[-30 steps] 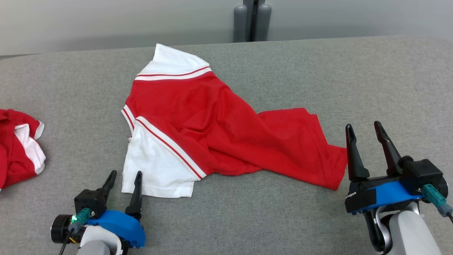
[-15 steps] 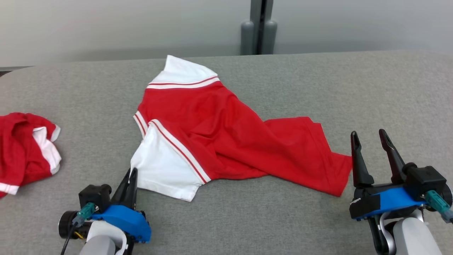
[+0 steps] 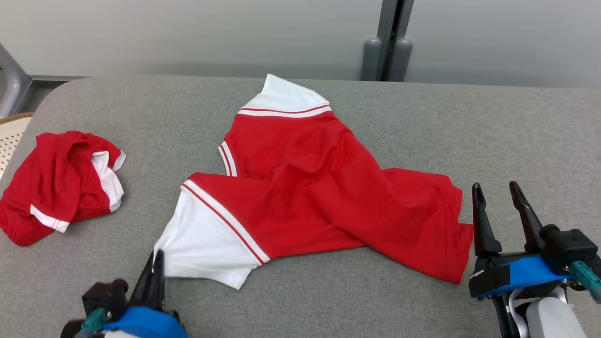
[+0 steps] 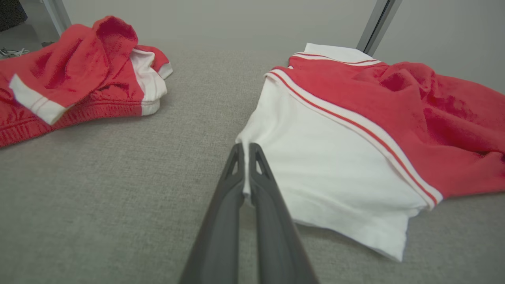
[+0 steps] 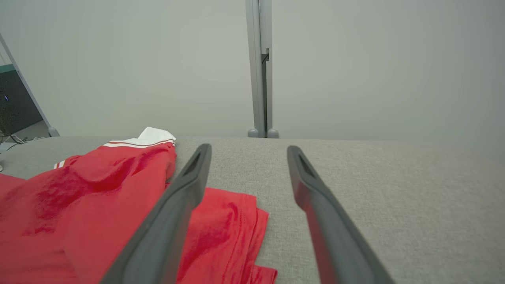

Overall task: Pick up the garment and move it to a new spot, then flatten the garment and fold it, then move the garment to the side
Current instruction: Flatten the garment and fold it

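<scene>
Pinching only the outer corner of the white sleeve point(image 3: 202, 239), the left tool point(image 3: 158, 256) is clenched on the garment point(image 3: 319, 188). The left wrist view shows just a thin fold of white cloth caught at the very fingertips. That shallow bite is the main risk. The rest of the garment lies crumpled across the middle of the counter point(image 3: 328, 295), from the far edge down toward the near right. Its weight and the drag of the rough grey covering could pull the corner free once the arm rises or draws away.

The right tool point(image 3: 496, 188) is released, its fingers spread and holding nothing, and it stands just beside the red hem toward the near right corner. It does not touch the cloth. A lift from the sleeve alone would let the body trail and twist. The red panels already cross over one another, so the creases could tighten and make flattening harder. A right-hand grasp that came late or missed the hem edge would leave the same one-sided pull.

A second red and white garment point(image 3: 61, 183) sits bunched near the left edge. Carrying the load that way could drop it onto that heap or snag the two together.
</scene>
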`<state>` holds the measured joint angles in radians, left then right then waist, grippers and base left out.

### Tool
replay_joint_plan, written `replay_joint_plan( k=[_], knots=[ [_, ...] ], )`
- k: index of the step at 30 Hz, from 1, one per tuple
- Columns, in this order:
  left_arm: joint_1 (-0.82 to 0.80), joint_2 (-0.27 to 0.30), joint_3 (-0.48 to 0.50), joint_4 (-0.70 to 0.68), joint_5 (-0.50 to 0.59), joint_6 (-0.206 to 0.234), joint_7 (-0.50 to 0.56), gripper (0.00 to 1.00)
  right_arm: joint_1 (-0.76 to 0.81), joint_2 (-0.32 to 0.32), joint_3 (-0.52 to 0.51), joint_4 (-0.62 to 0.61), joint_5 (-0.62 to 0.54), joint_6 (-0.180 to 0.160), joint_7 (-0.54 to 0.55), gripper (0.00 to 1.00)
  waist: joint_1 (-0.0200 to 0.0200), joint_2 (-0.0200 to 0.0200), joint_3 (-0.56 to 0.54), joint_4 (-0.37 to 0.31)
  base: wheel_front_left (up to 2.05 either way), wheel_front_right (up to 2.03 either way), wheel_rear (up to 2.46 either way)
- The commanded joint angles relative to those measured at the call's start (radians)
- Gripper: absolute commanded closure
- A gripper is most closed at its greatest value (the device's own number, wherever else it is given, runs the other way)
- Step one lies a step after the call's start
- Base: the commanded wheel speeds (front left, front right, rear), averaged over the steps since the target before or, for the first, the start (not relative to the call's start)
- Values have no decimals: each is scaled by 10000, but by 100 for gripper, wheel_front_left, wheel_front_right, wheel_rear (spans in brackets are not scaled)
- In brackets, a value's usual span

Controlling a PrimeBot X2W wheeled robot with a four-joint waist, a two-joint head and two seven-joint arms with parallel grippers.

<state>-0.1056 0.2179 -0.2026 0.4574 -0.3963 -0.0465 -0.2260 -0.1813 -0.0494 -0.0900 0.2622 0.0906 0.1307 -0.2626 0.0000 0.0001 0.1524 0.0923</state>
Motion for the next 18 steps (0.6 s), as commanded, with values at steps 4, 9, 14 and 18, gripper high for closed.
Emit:
replay_joint_plan(
  k=[4,9,14,18],
  knots=[
    [893,75,193,-652,-255,318,299,81,-76,-18,1,-46,11,2,-39,0,0,-1,131,113,0,0,0],
    [872,17,261,-1024,-177,504,-3,0,-163,-20,29,12,-52,1,-39,0,0,-1,154,79,0,0,0],
    [486,3,495,-1723,166,648,-331,0,-212,-18,0,24,-134,2,-39,0,0,-1,84,-140,0,0,0],
    [104,-94,596,-2273,499,577,-402,0,-155,-20,-10,32,-162,1,-39,0,0,-1,-6,-396,0,0,0]
  ],
)
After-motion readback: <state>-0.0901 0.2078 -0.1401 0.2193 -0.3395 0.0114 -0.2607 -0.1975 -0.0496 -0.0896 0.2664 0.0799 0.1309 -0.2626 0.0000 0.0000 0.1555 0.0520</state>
